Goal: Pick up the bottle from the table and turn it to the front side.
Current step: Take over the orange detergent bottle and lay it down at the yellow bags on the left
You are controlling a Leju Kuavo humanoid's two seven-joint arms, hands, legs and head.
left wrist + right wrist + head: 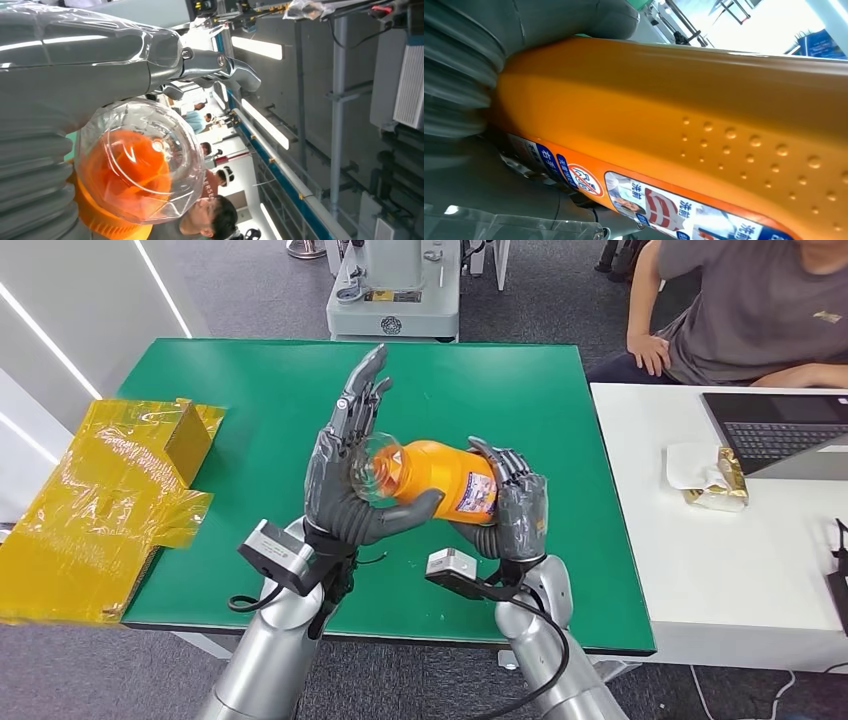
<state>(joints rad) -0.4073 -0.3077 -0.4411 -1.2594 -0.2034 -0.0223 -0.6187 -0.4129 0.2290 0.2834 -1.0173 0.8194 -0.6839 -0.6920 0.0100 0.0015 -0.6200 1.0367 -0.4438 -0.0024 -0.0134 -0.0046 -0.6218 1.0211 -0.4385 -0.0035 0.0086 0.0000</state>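
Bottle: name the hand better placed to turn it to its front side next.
Right, probably. The right hand wraps its fingers around the orange bottle at the labelled body, above the green table. The left hand only cups the clear cap end, fingers spread upward.

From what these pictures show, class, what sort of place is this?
Probably a robot lab or workshop: a green table set up for trials, a person by a laptop, and a machine base on the floor.

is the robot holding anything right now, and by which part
Yes: the orange bottle, lying sideways above the table. The right hand wraps its labelled body; the left hand touches the clear cap end.
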